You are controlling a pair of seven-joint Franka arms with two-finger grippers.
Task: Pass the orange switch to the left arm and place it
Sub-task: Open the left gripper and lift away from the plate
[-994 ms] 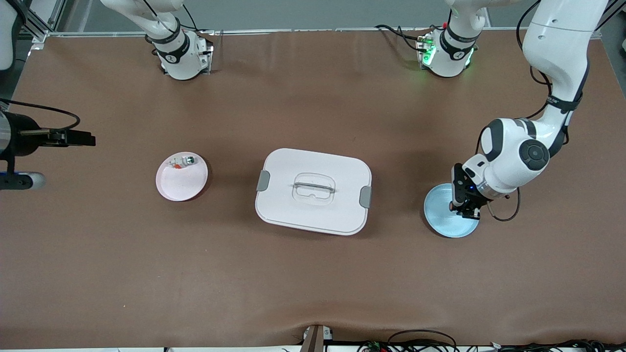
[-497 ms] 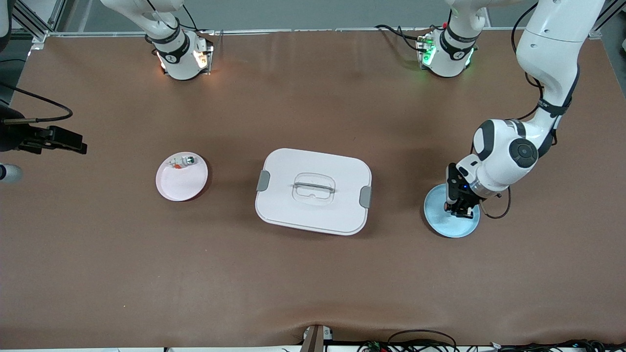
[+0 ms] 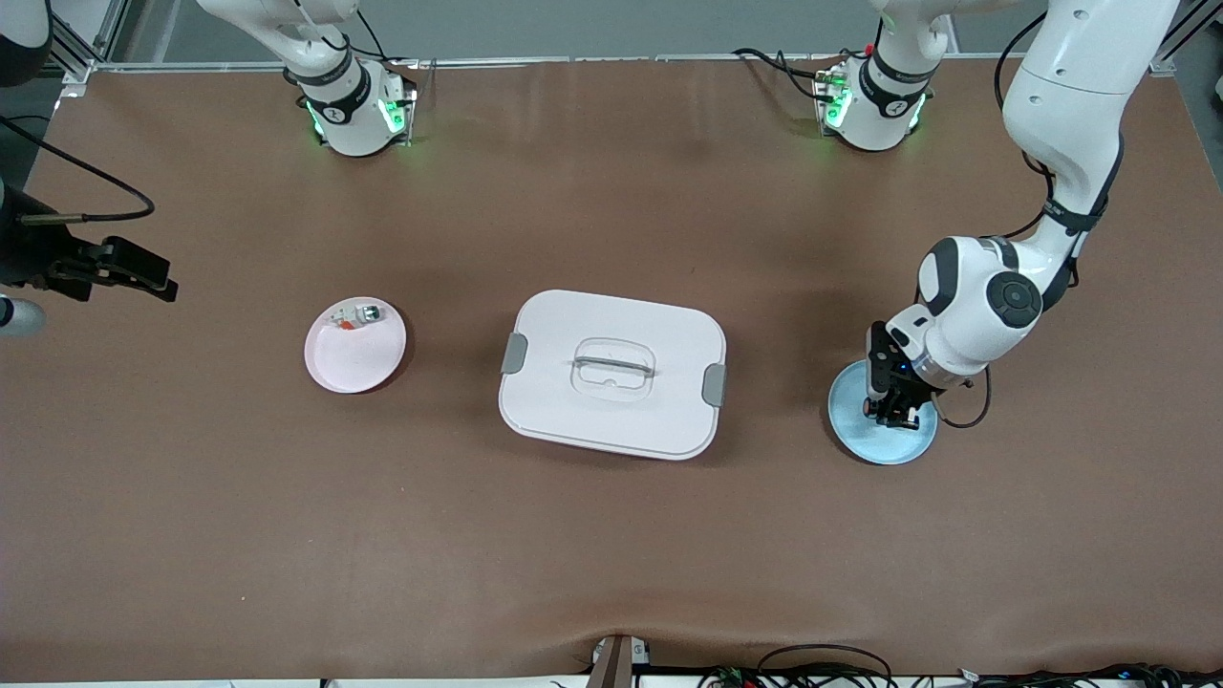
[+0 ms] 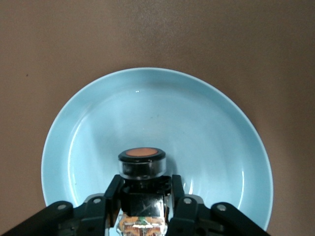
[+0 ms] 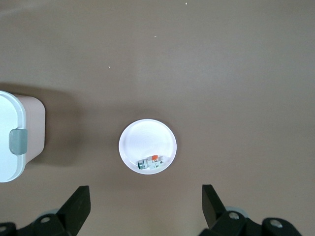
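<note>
Broadly brown table (image 3: 611,535), left hand (image 4: 142,204) pinching orange switch (image 4: 141,164), right hand (image 5: 145,206) spread.

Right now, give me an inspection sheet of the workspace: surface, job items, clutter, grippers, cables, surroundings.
Surface: brown table, nothing spilled.
Job's things: orange switch between the left gripper's fingers, over the blue plate; box at mid-table, lid on.
Clutter: pink plate holding a whitish switch.
Grippers: left gripper at the blue plate; right gripper open, waiting high above the pink plate.
Cables: along the table's edges.
Surroundings: two other white robot arms at the table's far edge.
</note>
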